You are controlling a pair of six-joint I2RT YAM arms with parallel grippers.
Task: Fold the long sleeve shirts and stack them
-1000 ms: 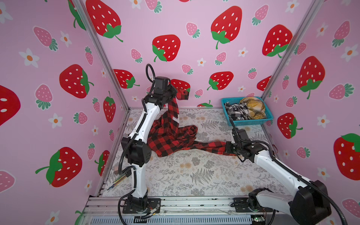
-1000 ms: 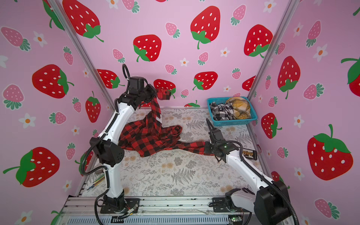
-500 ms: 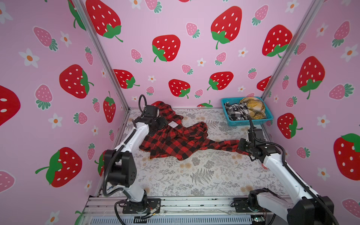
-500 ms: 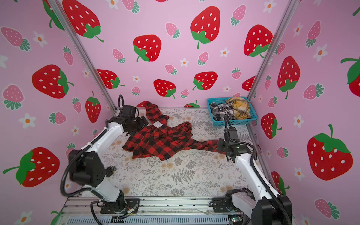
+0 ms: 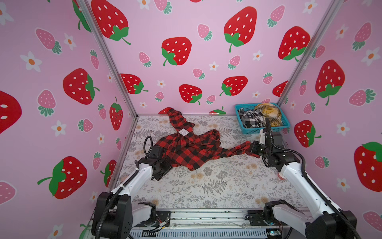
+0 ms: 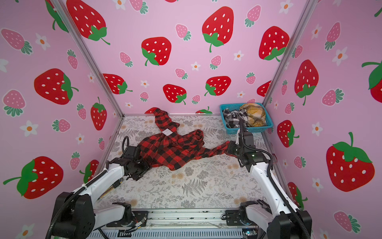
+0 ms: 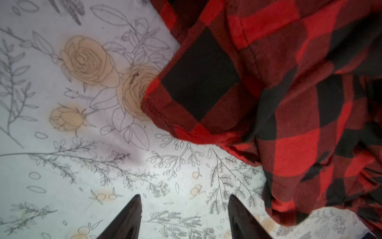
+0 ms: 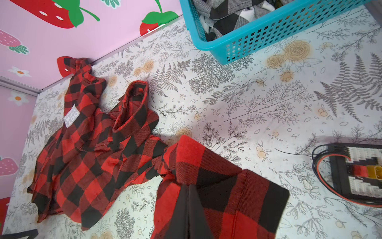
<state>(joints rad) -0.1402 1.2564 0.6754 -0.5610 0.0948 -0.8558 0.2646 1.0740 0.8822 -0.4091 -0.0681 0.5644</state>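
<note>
Fuzzy woven flannel red-and-black shirt [image 5: 192,151], teal plastic mesh basket [image 5: 266,130], matt printed tablecloth [image 5: 217,186].

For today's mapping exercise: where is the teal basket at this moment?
In both top views the teal mesh basket sits in the far right corner of the table, just beyond the right gripper.

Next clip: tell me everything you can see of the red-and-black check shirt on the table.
The red-and-black shirt is soft, flannel-looking buffalo check. It lies crumpled and unfolded on the floral table, with a white label showing on top. One sleeve reaches the back wall. The other stretches to the right, with its cuff pinched in the shut right gripper. The open left gripper sits over bare table beside the hem and holds nothing.
</note>
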